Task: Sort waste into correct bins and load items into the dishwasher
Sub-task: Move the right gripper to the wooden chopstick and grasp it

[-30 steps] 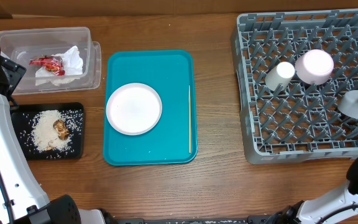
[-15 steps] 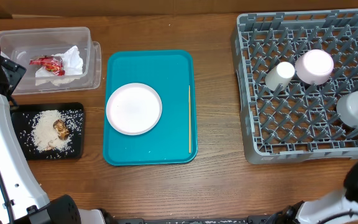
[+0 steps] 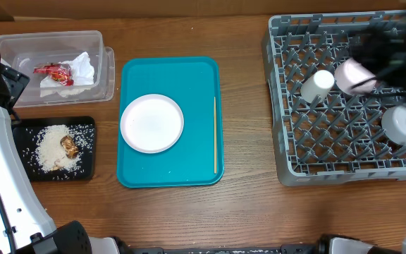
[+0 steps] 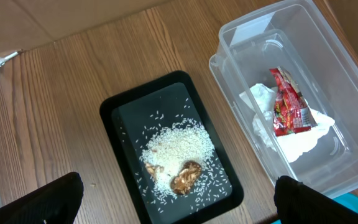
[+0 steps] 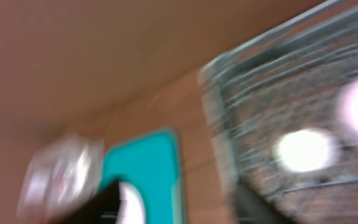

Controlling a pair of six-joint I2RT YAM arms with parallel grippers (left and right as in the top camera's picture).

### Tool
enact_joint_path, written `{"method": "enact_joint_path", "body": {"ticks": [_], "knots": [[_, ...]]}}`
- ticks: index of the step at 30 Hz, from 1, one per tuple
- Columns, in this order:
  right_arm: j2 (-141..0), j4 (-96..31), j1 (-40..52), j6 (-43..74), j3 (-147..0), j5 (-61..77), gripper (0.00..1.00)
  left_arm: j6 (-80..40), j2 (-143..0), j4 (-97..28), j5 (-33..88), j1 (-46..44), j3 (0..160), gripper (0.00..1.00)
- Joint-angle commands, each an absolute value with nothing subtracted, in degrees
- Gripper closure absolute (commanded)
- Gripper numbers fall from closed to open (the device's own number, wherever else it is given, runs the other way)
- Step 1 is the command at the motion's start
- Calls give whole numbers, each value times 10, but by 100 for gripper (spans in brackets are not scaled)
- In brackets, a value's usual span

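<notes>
A teal tray (image 3: 189, 77) lies flat a little left of the centre of the overhead frame. It is rectangular, with rounded corners and a low raised rim, and its long sides run from the top to the bottom of the frame. It rests on a brown wooden table (image 3: 245, 212), whose grain runs from left to right there. In the left wrist view, plain tan cardboard (image 4: 55, 15) fills the upper left corner. A small pale scrap (image 4: 2, 58) lies on the table just beside the cardboard's edge. The right wrist view is blurred but still shows a teal patch at lower left.
</notes>
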State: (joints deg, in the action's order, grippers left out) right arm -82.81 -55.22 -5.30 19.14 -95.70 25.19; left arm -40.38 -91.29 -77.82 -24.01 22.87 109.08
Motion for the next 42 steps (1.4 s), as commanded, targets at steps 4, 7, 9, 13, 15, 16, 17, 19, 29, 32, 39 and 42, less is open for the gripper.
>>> {"method": "enact_joint_path", "body": {"ticks": [4,7,9,13,15,16,17,19,29,32,39,42], "knots": [[-897,-588,171,162,-960,265,0,-412,-915,-778,-239,229,1090,0],[-946,-589,256,163,-958,228,10,-412,-915,-778,-239,229,1090,0],[-978,-591,298,187,-958,166,32,-412,-915,-778,-239,229,1090,0],[-1070,-624,393,337,-957,-52,35,-412,-915,-778,-239,228,1090,0],[-1100,-630,410,367,-956,-66,35,-412,-915,-778,-239,228,1090,0],[-1114,-630,416,377,-956,-66,35,-412,-915,-778,-239,229,1090,0],[-1130,-629,422,386,-956,-64,35,-412,-915,-778,-239,229,1090,0],[-1152,-629,429,396,-956,-64,36,-412,-915,-777,-239,229,1090,0],[-1205,-609,444,420,-924,-60,41,-412,-915,-778,-239,229,1090,0],[-1205,-580,443,420,-891,-59,41,-412,-915,-778,-239,229,1090,0],[-1205,-540,443,420,-851,-39,41,-412,-915,-777,-239,229,1090,0],[-1205,-538,444,420,-849,-39,41,-412,-915,-778,-239,229,1090,0]]}}
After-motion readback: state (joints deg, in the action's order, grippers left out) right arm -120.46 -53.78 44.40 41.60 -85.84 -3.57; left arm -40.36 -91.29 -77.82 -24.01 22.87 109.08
